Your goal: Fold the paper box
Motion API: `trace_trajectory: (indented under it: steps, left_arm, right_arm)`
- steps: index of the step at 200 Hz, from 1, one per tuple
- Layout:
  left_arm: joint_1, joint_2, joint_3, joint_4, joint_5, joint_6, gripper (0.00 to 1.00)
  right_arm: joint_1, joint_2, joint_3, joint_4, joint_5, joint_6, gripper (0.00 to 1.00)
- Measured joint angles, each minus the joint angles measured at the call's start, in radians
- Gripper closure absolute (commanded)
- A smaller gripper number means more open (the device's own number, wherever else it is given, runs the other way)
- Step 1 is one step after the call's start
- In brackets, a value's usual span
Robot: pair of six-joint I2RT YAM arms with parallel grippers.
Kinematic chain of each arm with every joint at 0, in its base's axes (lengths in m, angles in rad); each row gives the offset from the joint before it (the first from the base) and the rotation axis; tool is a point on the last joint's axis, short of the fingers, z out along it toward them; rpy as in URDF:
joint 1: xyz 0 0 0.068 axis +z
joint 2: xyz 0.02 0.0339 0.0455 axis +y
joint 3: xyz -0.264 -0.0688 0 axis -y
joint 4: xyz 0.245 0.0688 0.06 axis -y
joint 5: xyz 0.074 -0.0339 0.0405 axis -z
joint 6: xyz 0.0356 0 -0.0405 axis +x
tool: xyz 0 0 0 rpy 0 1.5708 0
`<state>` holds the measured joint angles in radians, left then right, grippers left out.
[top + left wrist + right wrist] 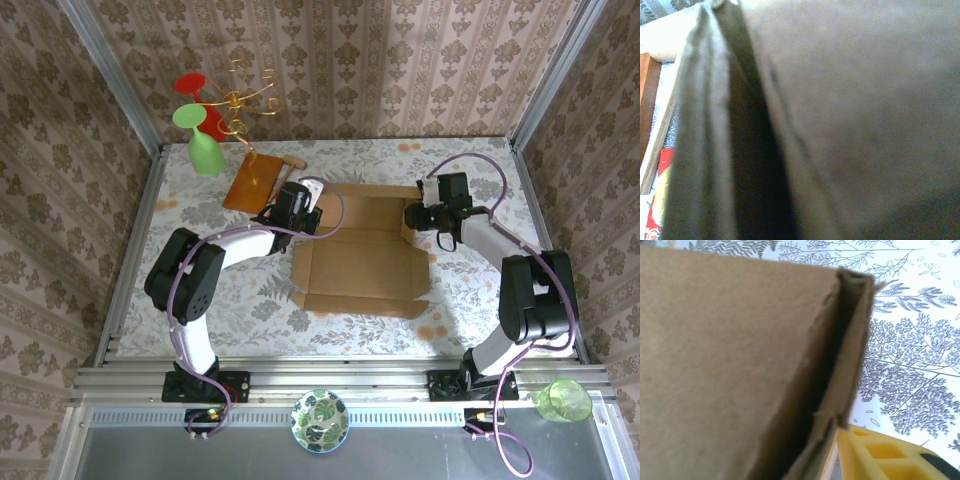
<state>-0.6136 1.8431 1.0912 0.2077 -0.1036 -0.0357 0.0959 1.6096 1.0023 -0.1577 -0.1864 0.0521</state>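
Observation:
The paper box (365, 250) lies in the middle of the table, a light-brown cardboard sheet with its flaps spread out. My left gripper (300, 213) sits at the box's far left edge. In the left wrist view a blurred, folded cardboard wall (850, 100) presses close to the camera and hides the fingers. My right gripper (413, 218) is at the box's far right edge. In the right wrist view a doubled-over side wall (847, 340) stands up, and one yellow finger (880, 455) is beside its outer face. The other finger is hidden behind the cardboard.
An orange-brown wooden board (252, 182) leans just left of the left gripper. A green glass (203, 145), a red glass (200, 100) and a gold wire stand (245, 100) stand at the back left. A patterned bowl (319, 420) and a green cup (562, 400) sit on the near rail.

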Motion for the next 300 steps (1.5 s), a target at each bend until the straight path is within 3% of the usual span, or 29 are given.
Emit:
trace_trajectory:
  steps: [65, 126, 163, 184, 227, 242, 263, 300]
  left_arm:
    - [0.001, 0.008, 0.013, -0.008, -0.014, 0.0, 1.0]
    - [0.001, 0.014, 0.032, -0.035, -0.017, -0.002, 1.0]
    - [0.001, 0.021, 0.046, -0.048, -0.016, -0.013, 1.0]
    - [0.001, 0.023, 0.055, -0.059, -0.016, -0.016, 1.0]
    - [0.001, 0.025, 0.062, -0.073, -0.016, -0.018, 1.0]
    - [0.003, 0.025, 0.063, -0.074, -0.014, -0.021, 1.0]
    - [0.006, 0.026, 0.067, -0.082, -0.011, -0.024, 1.0]
    - [0.006, 0.034, 0.094, -0.119, -0.023, -0.032, 1.0]
  right_arm:
    - [0.085, 0.047, 0.064, -0.029, 0.267, 0.005, 1.0]
    - [0.153, 0.063, 0.084, -0.061, 0.459, 0.05, 1.0]
    - [0.172, 0.077, 0.106, -0.091, 0.505, 0.089, 1.0]
    - [0.171, 0.093, 0.129, -0.11, 0.505, 0.104, 0.89]
    - [0.171, 0.122, 0.162, -0.122, 0.505, 0.116, 0.83]
    - [0.171, 0.137, 0.171, -0.138, 0.505, 0.116, 0.85]
    - [0.169, 0.16, 0.196, -0.154, 0.513, 0.126, 1.0]
    - [0.172, 0.174, 0.218, -0.184, 0.544, 0.162, 1.0]
